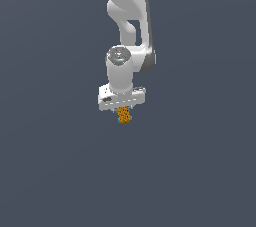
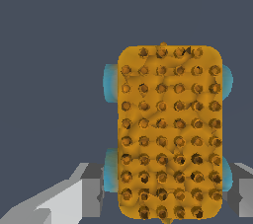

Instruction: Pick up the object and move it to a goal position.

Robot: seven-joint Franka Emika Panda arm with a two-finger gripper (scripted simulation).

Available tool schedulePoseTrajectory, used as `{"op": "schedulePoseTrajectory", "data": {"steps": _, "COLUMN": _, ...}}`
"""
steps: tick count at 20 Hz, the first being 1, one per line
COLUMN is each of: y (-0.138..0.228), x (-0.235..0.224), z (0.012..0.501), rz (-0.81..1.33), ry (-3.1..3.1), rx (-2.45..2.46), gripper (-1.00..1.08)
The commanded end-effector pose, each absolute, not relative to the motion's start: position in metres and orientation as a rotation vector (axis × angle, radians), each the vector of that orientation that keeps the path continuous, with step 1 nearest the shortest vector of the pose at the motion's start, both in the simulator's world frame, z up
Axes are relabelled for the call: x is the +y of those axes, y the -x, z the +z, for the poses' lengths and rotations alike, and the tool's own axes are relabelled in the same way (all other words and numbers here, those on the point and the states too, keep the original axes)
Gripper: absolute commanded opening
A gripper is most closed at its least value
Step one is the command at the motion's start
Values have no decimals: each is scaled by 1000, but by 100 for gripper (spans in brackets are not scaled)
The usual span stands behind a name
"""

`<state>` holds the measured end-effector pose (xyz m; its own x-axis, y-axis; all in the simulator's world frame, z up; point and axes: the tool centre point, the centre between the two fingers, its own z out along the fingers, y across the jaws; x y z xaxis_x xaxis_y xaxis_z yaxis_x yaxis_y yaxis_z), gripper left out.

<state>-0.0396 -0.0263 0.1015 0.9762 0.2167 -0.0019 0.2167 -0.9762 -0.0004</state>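
Closest to the wrist camera, the object [image 2: 170, 131] fills the middle and lower right of the frame: an orange-yellow oblong slab with rounded corners, its face covered in neat rows of small dark-centred bumps, with teal rounded tabs peeking out along both long sides. Grey-white fingers [image 2: 84, 196] sit against it at lower left and lower right, so the hand [image 1: 122, 102] looks closed on the block's two narrow flanks near its base. In the exterior view, just below the frame's centre, the block [image 1: 124, 115] hangs beneath the broad white hand, far narrower than it, with only plain dark grey around it and no tabletop edge that I can make out. I'd judge it light and rigid; the bumpy texture should help grip, though so slim a piece could twist if held off-centre. Behind, the glossy white arm [image 1: 127, 11] rises out of the frame's top.
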Motion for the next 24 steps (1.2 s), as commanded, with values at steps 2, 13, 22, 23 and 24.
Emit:
{"op": "schedulePoseTrajectory", "data": {"steps": 2, "y": 62, "x": -32, "z": 121, "rz": 1, "ry": 3123, "rx": -342, "gripper": -100}}
{"op": "schedulePoseTrajectory", "data": {"steps": 13, "y": 116, "x": -46, "z": 169, "rz": 0, "ry": 3123, "rx": -342, "gripper": -100}}
{"op": "schedulePoseTrajectory", "data": {"steps": 22, "y": 133, "x": -51, "z": 185, "rz": 0, "ry": 3122, "rx": -342, "gripper": -100}}
{"op": "schedulePoseTrajectory", "data": {"steps": 23, "y": 133, "x": -52, "z": 185, "rz": 0, "ry": 3122, "rx": -342, "gripper": -100}}
{"op": "schedulePoseTrajectory", "data": {"steps": 24, "y": 133, "x": -52, "z": 185, "rz": 0, "ry": 3122, "rx": -342, "gripper": -100}}
